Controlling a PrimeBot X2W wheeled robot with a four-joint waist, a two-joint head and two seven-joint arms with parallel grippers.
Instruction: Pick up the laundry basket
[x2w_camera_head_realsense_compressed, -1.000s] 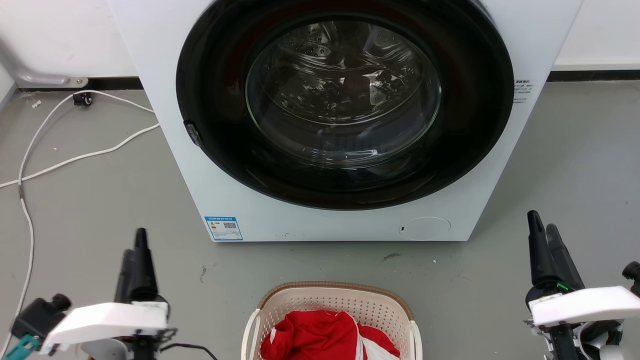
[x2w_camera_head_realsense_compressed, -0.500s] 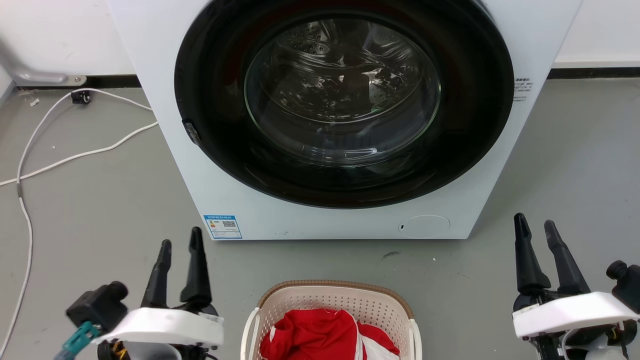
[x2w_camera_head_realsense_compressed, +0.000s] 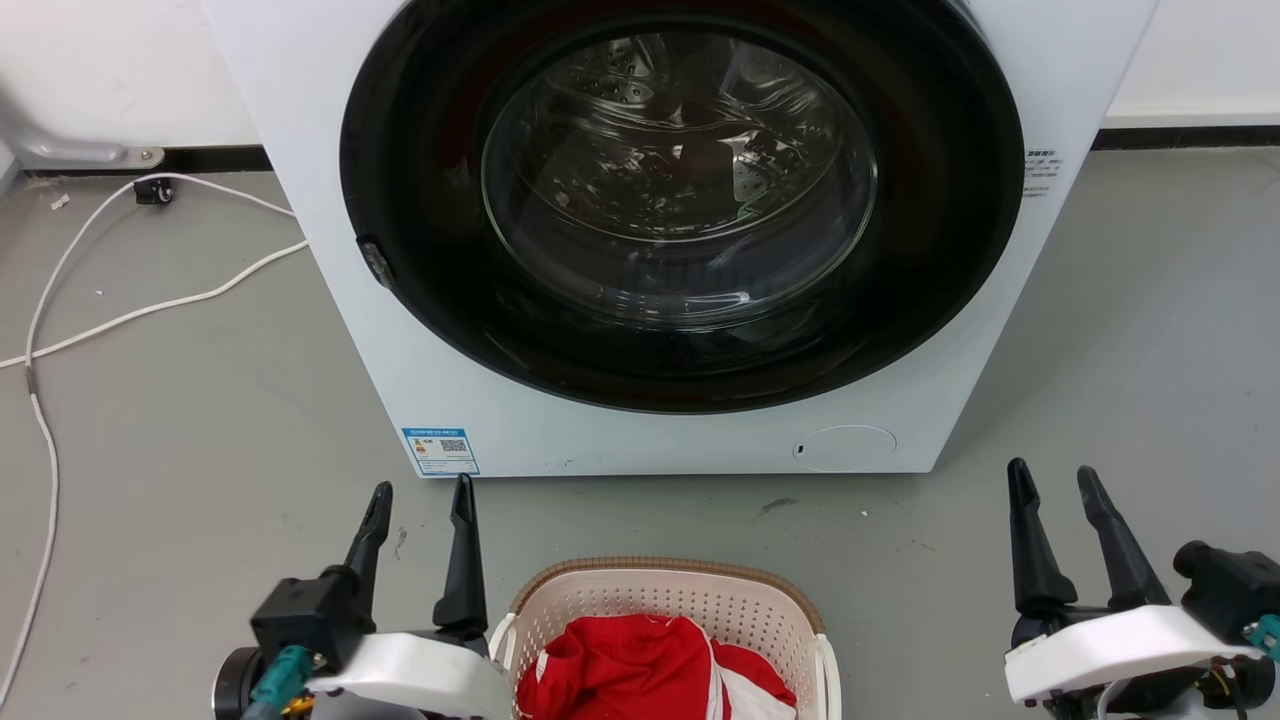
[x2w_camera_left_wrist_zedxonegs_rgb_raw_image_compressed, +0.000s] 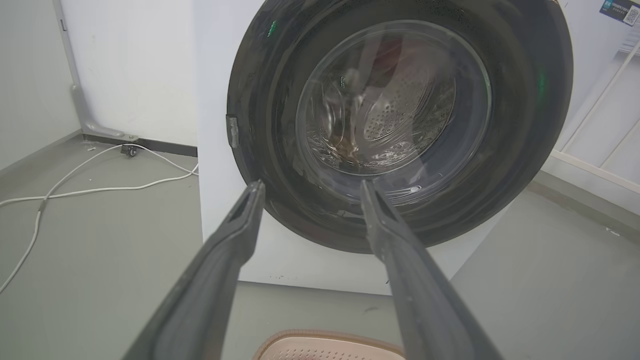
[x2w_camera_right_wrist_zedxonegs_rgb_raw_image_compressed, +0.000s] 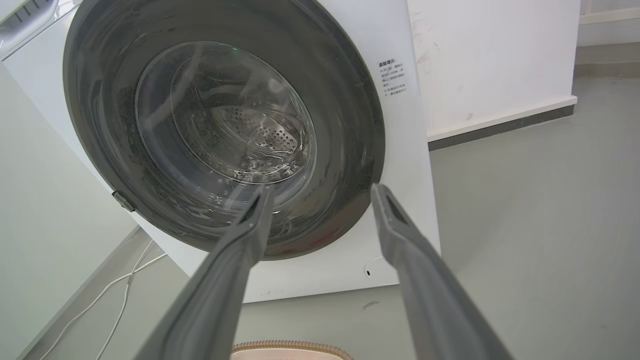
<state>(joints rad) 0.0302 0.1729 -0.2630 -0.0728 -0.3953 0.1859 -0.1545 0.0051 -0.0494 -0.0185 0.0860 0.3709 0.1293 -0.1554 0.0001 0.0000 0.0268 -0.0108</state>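
The left gripper (x2w_camera_head_realsense_compressed: 423, 485) stands released, its two fingers spread, just beside the basket (x2w_camera_head_realsense_compressed: 655, 598) at its left handle; whether it touches the handle cannot be told. A second ago its fingers were already spread and it hung well to the left of the basket, so it has come in close. The right gripper (x2w_camera_head_realsense_compressed: 1051, 468) is also released, fingers apart, well off to the basket's right over bare floor (x2w_camera_head_realsense_compressed: 1150, 350). A second ago its fingers were already apart, and it has drifted only a little toward the basket since. Neither gripper holds anything.

The basket sits on the floor between the two grippers, nearer the left one, where it was a second ago. In it lies a heap of red cloth (x2w_camera_head_realsense_compressed: 625, 670), with a bit of white cloth (x2w_camera_head_realsense_compressed: 752, 705) at its right side. Beyond the basket stands a white washer (x2w_camera_head_realsense_compressed: 330, 330), its round dark door (x2w_camera_head_realsense_compressed: 680, 200) shut and facing the basket. Far to the basket's left a white cable (x2w_camera_head_realsense_compressed: 150, 310) runs across the floor
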